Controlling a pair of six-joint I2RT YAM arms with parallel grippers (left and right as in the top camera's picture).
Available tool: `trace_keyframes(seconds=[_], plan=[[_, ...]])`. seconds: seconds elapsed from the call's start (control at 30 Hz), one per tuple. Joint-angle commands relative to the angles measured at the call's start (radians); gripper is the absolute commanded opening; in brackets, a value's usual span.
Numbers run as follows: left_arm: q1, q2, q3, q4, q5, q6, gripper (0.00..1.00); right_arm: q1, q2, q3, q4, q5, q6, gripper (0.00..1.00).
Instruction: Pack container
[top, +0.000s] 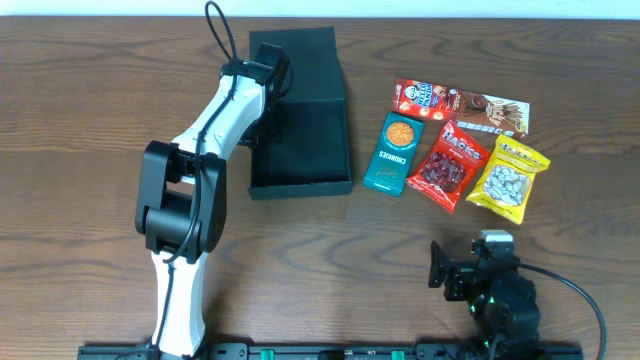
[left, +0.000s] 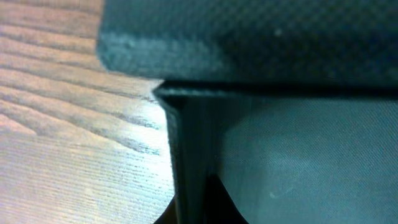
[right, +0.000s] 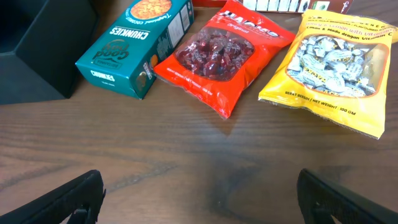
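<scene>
1. Since the black box (top: 305, 150) is thin cardboard, I judge it light and fairly stiff along its walls. It would likely slide on the table (top: 90, 100) if pushed, and its flap would bend at the hinge.
2. It sits left of centre on the table, open, its lid lying flat behind it towards the far edge.
3. The left gripper (top: 268, 95) is at the box's left wall near the hinge. Its camera shows only the wall and corner up close, so I cannot tell how its fingers stand.
4. The best hold looks like a pinch on a side wall's top edge, not on the floppy flap.
5. The right gripper (right: 199, 199) hangs with fingers (right: 68, 199) spread wide, holding nothing, near the teal carton (top: 394, 152), red bag (top: 448, 165) and yellow bag (top: 508, 177).
</scene>
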Motion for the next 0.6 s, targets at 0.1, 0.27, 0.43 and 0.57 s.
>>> trace_keyframes(seconds=[0.1,0.27,0.43,0.57], plan=[[-0.003,0.026,0.002,0.000,-0.030,0.064,0.06,-0.007,-0.006,-0.008,-0.002,0.000,0.011,0.99],[-0.003,0.026,0.002,0.003,-0.055,0.096,0.06,-0.007,-0.006,-0.008,-0.002,0.000,0.011,0.99],[-0.002,0.026,0.002,0.011,-0.145,0.095,0.45,-0.007,-0.006,-0.008,-0.002,0.000,0.011,0.99],[-0.002,0.026,0.002,0.012,-0.153,0.094,0.51,-0.007,-0.006,-0.008,-0.002,0.000,0.011,0.99]])
